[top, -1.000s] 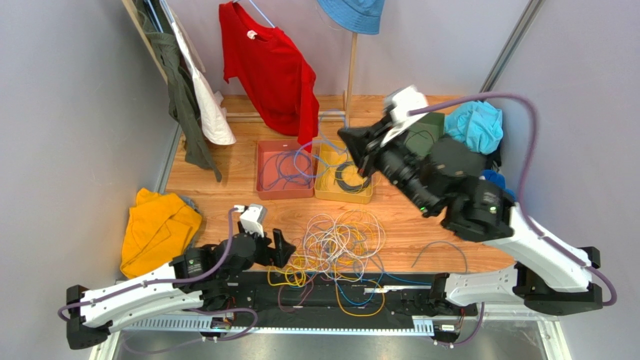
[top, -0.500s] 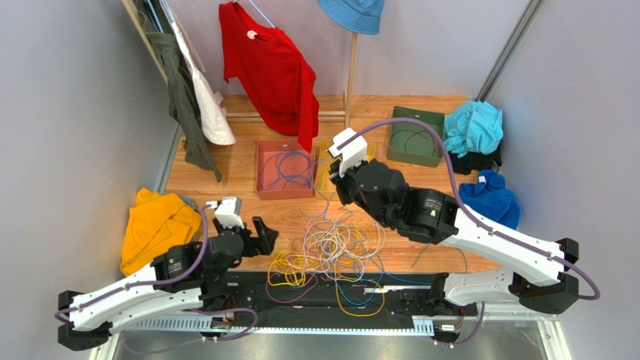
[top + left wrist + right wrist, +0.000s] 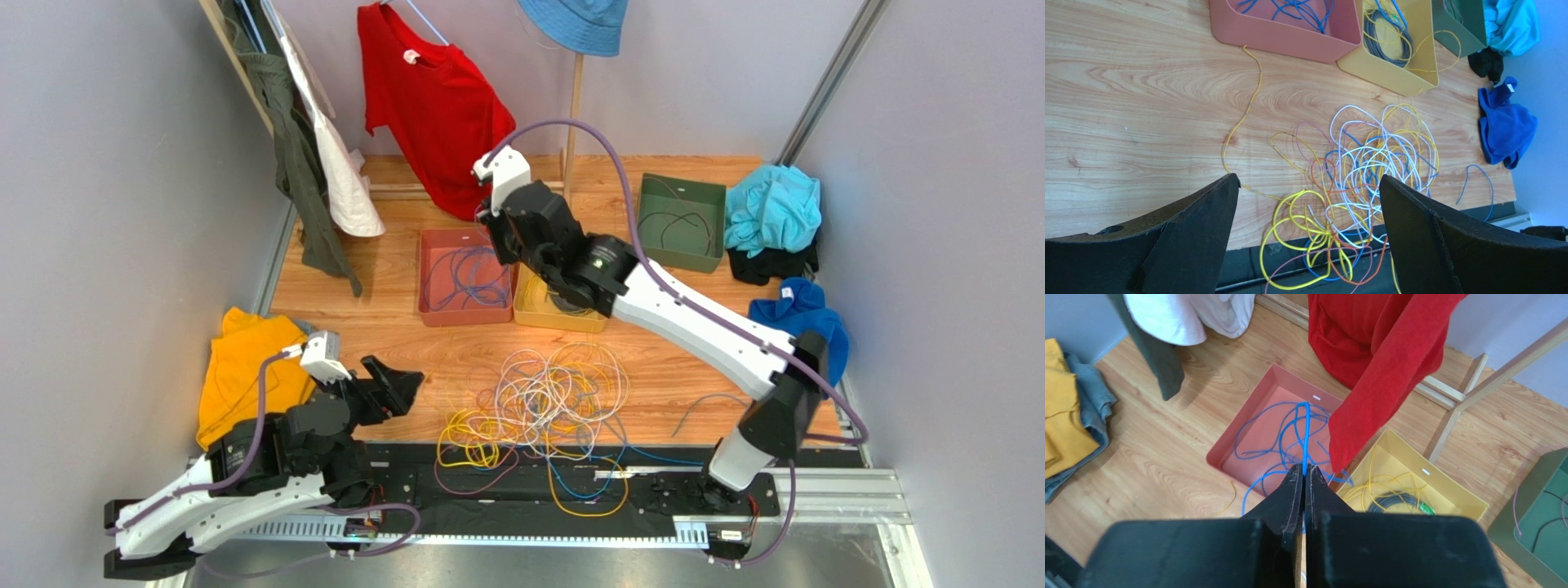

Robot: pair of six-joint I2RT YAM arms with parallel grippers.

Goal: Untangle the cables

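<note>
Got right claw (image 3: 1304, 473) clamped on a blue cable (image 3: 1306, 435) over the pink tray (image 3: 1287, 386), left claw (image 3: 1309, 184) gaping near the tangle (image 3: 1364, 165). Lower dead centre before letting go.

A wooden table (image 3: 368, 337). At the back, hung up: a red shirt (image 3: 436, 104), a white cloth (image 3: 334, 165), a dark green cloth (image 3: 292, 147). At the top of a wooden pole (image 3: 573, 123), a blue hat (image 3: 574, 22). Side by side, a pink tray (image 3: 464, 316) and a yellow tray (image 3: 558, 322). Further right, a green tray (image 3: 699, 251). Beside that, a light blue cloth (image 3: 773, 202), a black cloth (image 3: 758, 263), a dark blue cloth (image 3: 819, 319). Far left, a yellow cloth (image 3: 252, 368).
</note>
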